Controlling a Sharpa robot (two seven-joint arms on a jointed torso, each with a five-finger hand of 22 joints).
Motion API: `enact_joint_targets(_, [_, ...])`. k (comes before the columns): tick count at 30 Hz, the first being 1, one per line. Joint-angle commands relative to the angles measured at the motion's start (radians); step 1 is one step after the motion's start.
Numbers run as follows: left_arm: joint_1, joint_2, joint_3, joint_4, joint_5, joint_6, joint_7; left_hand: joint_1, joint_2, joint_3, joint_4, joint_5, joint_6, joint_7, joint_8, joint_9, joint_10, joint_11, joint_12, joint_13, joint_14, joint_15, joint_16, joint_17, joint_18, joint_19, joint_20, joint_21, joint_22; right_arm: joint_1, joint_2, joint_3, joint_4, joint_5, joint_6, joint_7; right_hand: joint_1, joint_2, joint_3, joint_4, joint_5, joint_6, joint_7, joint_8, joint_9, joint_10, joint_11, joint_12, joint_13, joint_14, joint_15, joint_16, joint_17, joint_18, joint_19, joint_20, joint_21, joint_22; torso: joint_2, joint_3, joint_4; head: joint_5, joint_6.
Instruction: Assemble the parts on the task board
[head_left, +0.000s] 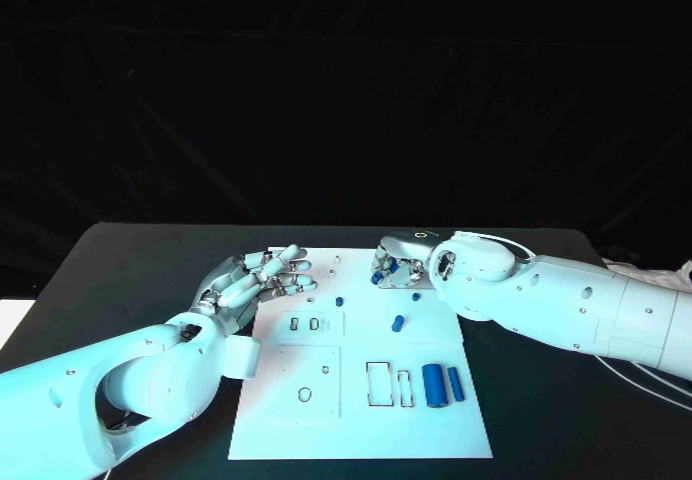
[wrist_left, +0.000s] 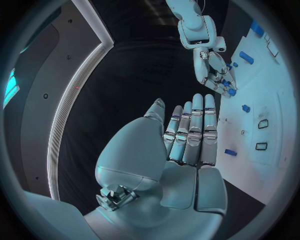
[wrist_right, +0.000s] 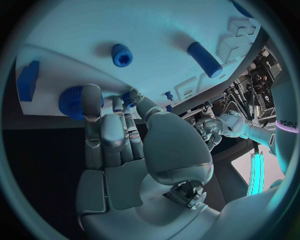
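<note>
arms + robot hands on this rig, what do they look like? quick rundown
Two white arms with smooth, rounded shells. The right arm shows small dark fastener dots and a thin pale cable looping over its wrist. Each ends in a silver, many-fingered robot hand: left robot hand, right robot hand. Fingers are segmented metal with dark gaps at the joints.

Cool cyan light washes the scene; the white task board (head_left: 361, 400) glows bright against the black worktop (head_left: 130, 270) and dark backdrop. Both wrist views bend straight edges strongly toward their dark circular frames, and a bright light strip (wrist_left: 75, 100) glares in the left wrist view
</note>
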Motion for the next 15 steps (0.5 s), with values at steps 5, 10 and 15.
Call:
enact_joint_targets(5, [0.001,0.001,0.001,0.000,0.006,0.014,-0.004,0.012,0.001,0.000,-0.008,0.002,0.000,0.002,0.003,-0.001,0.001,-0.001,0.003,-0.001,0.004,-0.002,-0.007,0.002,0.003,0.001,-0.001,-0.007,-0.002,-0.002,0.001,-0.001,0.008,0.005,-0.096,0.014,0.025,0.030,0.053,0.016,-0.012,0.061,-0.020,0.018,0.013,0.061,-0.022,0.013,0.005,0.042,-0.013,0.073,0.078,-0.015,0.034,-0.003,0.096,0.121,0.003,0.0000,0.0014,-0.001,-0.001])
enact_joint_targets(10, [0.002,-0.001,0.001,-0.002,0.007,0.012,-0.009,0.014,0.001,0.001,-0.009,0.002,0.000,0.002,0.003,-0.001,0.001,-0.001,0.003,-0.002,0.004,-0.002,-0.008,0.002,0.003,0.002,-0.001,-0.007,-0.002,-0.002,0.001,-0.001,0.013,0.029,-0.178,0.030,0.026,0.031,0.088,0.031,-0.021,0.076,-0.027,0.022,0.020,0.084,-0.028,0.006,0.004,0.044,-0.018,0.106,0.112,-0.022,0.043,-0.008,0.140,0.172,0.005,-0.0002,0.0024,0.003,0.005])
enact_joint_targets(15, [0.003,-0.005,0.001,-0.005,0.007,0.008,-0.013,0.016,0.000,0.002,-0.012,0.002,-0.001,0.002,0.002,-0.002,0.000,-0.001,0.002,-0.002,0.005,-0.002,-0.009,0.002,0.003,0.002,-0.001,-0.007,-0.002,-0.002,0.000,0.000,0.019,0.063,-0.242,0.040,0.025,0.027,0.097,0.036,-0.025,0.079,-0.027,0.022,0.022,0.091,-0.030,0.006,0.004,0.041,-0.019,0.104,0.108,-0.022,0.041,-0.009,0.146,0.177,0.006,0.0000,0.0039,0.005,0.009])
